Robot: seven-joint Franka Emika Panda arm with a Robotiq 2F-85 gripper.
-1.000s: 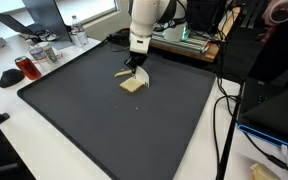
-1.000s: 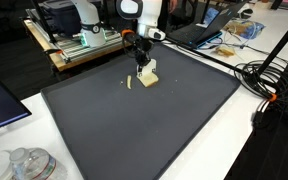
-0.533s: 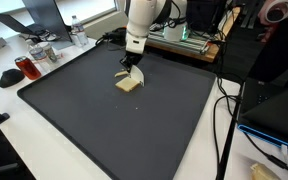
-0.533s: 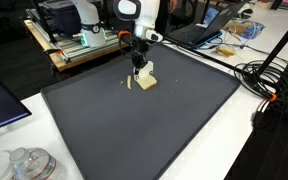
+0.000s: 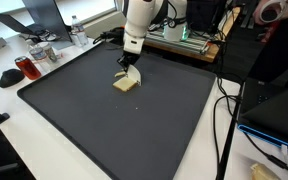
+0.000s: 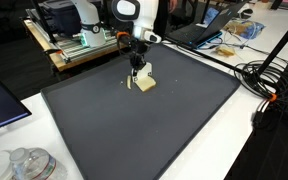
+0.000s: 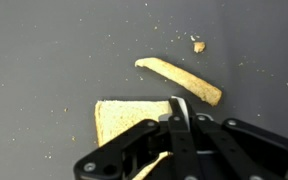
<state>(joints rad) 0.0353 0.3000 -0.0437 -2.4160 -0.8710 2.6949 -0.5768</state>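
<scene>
A pale bread slice (image 7: 119, 122) lies on the dark mat (image 5: 114, 130). It also shows in both exterior views (image 5: 126, 85) (image 6: 145, 82). A long crust strip (image 7: 179, 78) lies just beyond it, with a crumb (image 7: 198, 45) farther off. The strip also shows in an exterior view (image 6: 128, 82). My gripper (image 7: 176, 118) points down at a slant at the slice's edge (image 5: 128, 68) (image 6: 137, 68). Its fingers are pressed together on a thin pale blade (image 7: 177, 105), whose tip sits at the slice's edge, between slice and strip. The fingers hide the near part of the slice.
The mat covers a white table (image 5: 14, 150). A laptop and cups (image 5: 29, 65) stand beside the mat's edge. A wooden crate with gear (image 6: 79, 45) is behind it. Cables (image 6: 269, 85) trail along one side. A clear container (image 6: 24, 165) sits at a near corner.
The gripper and the bread slice have shifted a little sideways across the mat together. The crust strip has stayed where it was.
</scene>
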